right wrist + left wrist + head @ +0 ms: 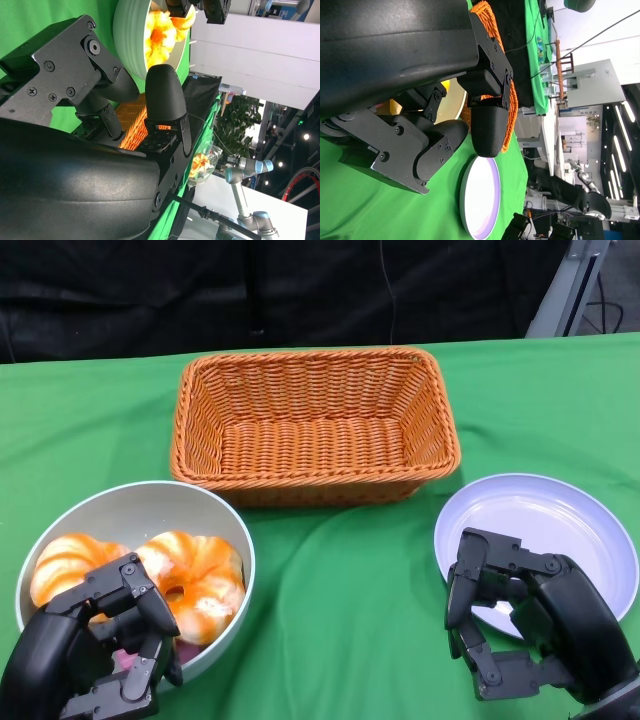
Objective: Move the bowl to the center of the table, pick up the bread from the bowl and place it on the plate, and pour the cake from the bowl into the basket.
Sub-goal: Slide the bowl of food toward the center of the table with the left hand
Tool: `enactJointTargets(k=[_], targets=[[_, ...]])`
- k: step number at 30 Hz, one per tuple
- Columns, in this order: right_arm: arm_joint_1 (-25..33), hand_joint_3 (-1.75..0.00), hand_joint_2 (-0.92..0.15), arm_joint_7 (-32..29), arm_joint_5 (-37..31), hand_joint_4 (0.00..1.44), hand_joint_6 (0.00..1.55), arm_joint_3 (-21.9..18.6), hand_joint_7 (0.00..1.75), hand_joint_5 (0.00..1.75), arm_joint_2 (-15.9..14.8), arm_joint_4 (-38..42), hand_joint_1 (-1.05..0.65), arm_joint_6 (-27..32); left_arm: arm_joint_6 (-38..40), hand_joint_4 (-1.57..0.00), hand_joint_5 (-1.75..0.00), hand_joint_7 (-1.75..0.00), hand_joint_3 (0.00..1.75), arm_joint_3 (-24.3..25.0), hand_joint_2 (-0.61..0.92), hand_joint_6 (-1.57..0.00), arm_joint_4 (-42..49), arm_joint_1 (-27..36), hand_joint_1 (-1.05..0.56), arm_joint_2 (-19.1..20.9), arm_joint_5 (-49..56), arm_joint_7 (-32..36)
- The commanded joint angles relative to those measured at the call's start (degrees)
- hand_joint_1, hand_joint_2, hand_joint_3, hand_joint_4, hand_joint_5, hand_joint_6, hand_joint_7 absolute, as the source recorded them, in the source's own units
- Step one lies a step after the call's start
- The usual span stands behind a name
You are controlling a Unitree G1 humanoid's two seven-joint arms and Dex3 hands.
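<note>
Near the bowl [232,540] rim, left hand [95,645] readied a slide centerward | bowl at desk's left, bread [195,580] inside | right hand [520,625] empty, fingers closed, over plate [590,530] | basket [315,425] behind.

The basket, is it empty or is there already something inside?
Empty. The head view shows the basket with only its bare woven floor; both pastries lie in the bowl.

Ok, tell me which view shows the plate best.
The head view: the plate lies face-up, with part of its near half hidden by the right hand. The left wrist view shows it at a slant. The right wrist view does not show it.
</note>
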Motion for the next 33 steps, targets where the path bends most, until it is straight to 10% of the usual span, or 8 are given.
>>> enactJointTargets(k=[1,33], targets=[[-0.1,-1.38,-0.45,-0.4,0.0,0.82,0.66,-0.3,1.64,1.75,-0.3,0.1,-0.04,-0.1,-0.3,-0.81,-1.75,-1.6,1.23,0.3,0.55,-0.68,-0.1,-0.1,-0.07,1.0,-0.1,-0.5],[0.0,-1.38,-0.44,-0.5,-0.2,0.82,0.66,-0.2,1.63,1.75,-0.1,1.0,-0.04,-0.9,-1.1,-0.8,-1.75,-1.6,1.23,0.2,0.56,-0.68,0.6,-0.2,-0.06,0.9,0.4,-0.9]])
